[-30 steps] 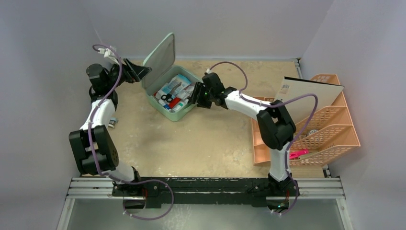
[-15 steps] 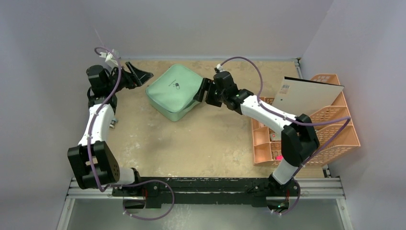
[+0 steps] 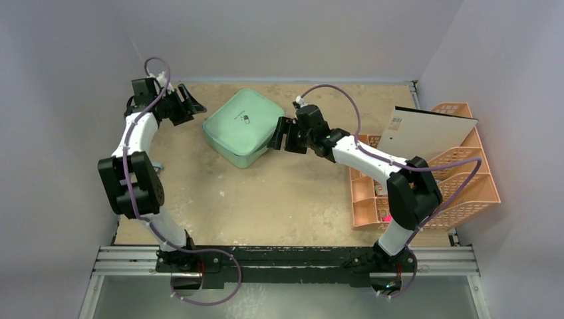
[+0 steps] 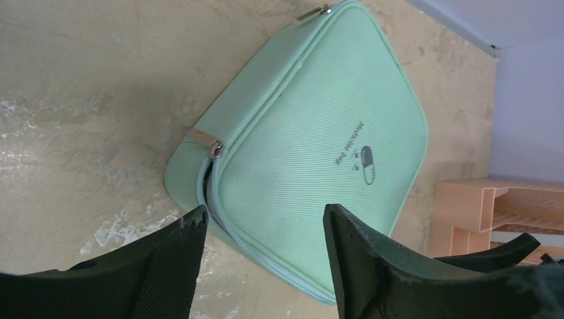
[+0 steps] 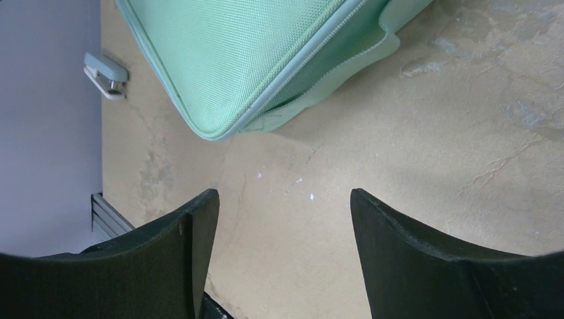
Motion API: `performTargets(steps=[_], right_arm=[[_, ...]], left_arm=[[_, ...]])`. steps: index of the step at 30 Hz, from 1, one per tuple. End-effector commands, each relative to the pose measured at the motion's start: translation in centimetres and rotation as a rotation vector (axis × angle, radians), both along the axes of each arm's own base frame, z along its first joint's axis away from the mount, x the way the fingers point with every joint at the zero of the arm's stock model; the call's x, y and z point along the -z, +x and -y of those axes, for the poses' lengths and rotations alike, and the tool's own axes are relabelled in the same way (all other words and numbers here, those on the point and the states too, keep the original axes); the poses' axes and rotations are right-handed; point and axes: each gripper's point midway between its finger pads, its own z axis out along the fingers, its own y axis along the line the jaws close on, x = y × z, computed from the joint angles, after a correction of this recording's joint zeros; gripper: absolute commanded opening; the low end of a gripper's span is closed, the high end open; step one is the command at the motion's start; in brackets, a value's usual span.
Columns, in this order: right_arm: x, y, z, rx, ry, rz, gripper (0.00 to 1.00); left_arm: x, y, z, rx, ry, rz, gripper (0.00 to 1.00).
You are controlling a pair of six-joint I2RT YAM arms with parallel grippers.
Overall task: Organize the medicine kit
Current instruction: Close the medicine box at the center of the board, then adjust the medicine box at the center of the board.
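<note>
- The right hand (image 5: 282, 196), open and empty, sits just beside the medicine kit (image 3: 239, 126); it could steady that corner.
- The kit lies on the surface (image 3: 279, 193), lid down, seam gaping.
- The left hand (image 4: 265, 214), open, should pinch the zipper pull (image 4: 213, 147) squarely.

Lit softly and evenly from overhead in all 3 views, bright enough to read the mottling of the table (image 3: 292, 193). Looks sharp across the top view, dimming a little toward the grey walls, with faint diffuse shadows under both arms. Renders the fingers (image 4: 166, 272) of the left gripper (image 4: 266, 222) near-black and soft-edged, close to the lens, while holding crisp focus on the weave of the medicine kit (image 4: 312, 133) just beyond them. Drops a gentle shadow under the kit's near edge, between the fingertips. Blurs and darkens the right gripper (image 5: 282, 199) fingers (image 5: 432, 259) likewise. Keeps the cracked surface between them sharp, and shaded ahead of the fingertips beneath the kit's edge.
</note>
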Motion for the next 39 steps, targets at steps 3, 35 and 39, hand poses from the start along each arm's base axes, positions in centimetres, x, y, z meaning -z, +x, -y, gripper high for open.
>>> performTargets(steps=[3, 35, 39], right_arm=[[-0.2, -1.1, -0.2, -0.085, 0.003, 0.036, 0.74], [-0.2, -2.3, 0.0, -0.131, 0.024, 0.054, 0.71], [-0.5, -2.3, 0.0, -0.13, 0.025, 0.061, 0.71]], left_arm=[[0.7, 1.0, 0.1, 0.06, 0.0, -0.021, 0.56], [7.8, 0.1, -0.6, 0.099, -0.071, -0.176, 0.33], [7.8, 0.4, -0.1, 0.132, -0.106, -0.178, 0.25]])
